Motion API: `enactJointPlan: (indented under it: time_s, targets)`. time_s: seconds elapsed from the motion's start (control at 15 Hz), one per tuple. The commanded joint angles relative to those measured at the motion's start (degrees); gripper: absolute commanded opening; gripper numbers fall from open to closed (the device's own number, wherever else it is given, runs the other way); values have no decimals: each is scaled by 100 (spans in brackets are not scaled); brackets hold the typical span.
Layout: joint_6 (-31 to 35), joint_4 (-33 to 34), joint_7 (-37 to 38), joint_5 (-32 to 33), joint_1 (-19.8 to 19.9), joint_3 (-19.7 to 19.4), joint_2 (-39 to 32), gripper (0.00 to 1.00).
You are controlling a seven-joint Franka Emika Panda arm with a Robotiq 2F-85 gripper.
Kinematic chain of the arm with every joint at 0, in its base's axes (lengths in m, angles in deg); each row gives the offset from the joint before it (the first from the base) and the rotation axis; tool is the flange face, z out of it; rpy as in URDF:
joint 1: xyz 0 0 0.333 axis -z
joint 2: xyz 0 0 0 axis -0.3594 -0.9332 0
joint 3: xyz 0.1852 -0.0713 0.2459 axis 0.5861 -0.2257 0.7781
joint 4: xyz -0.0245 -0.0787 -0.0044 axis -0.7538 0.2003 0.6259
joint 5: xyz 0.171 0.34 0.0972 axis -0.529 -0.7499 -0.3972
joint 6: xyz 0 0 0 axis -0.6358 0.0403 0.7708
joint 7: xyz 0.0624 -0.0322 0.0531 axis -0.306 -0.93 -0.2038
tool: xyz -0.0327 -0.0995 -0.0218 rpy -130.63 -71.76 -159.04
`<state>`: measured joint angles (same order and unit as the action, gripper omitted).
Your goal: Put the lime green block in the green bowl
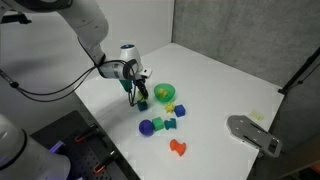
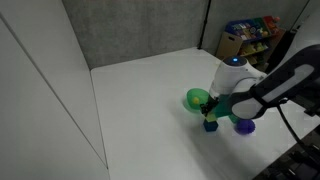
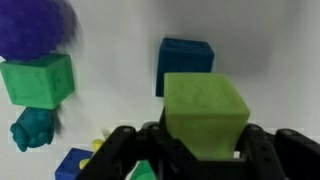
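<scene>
Two distant cameras on a white table, and one close camera on the wrist.

In an exterior view the camera stands high and well back, looking down across the table [image 1: 230, 80], with the arm [image 1: 85, 30] entering from the upper left. In an exterior view from another side it sits lower and looks along the table toward a grey wall [image 2: 140, 30], with the arm entering from the right. Both exterior views share the green bowl [image 1: 164, 93] [image 2: 196, 99], the purple ball [image 1: 147, 127] [image 2: 243, 126] and the gripper [image 1: 138, 100] [image 2: 210, 118]. The wrist view looks down from very near, over the gripper [image 3: 200, 150] at its bottom edge. The lime green block [image 3: 205, 110] fills its middle, and the purple ball [image 3: 35, 25] shows again at its top left corner.
</scene>
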<state>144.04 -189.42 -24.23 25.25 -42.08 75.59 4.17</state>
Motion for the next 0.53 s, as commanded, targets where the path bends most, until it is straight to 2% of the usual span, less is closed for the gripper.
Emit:
enactJointPlan:
  time_s: [0.0,0.2,0.47]
  targets:
    - [-390,249,-796,-729,665,558,247,26]
    - [-791,729,-1020,-1068,793,492,146,26]
    - [-1101,1391,-898,-1072,820,240,-98,26]
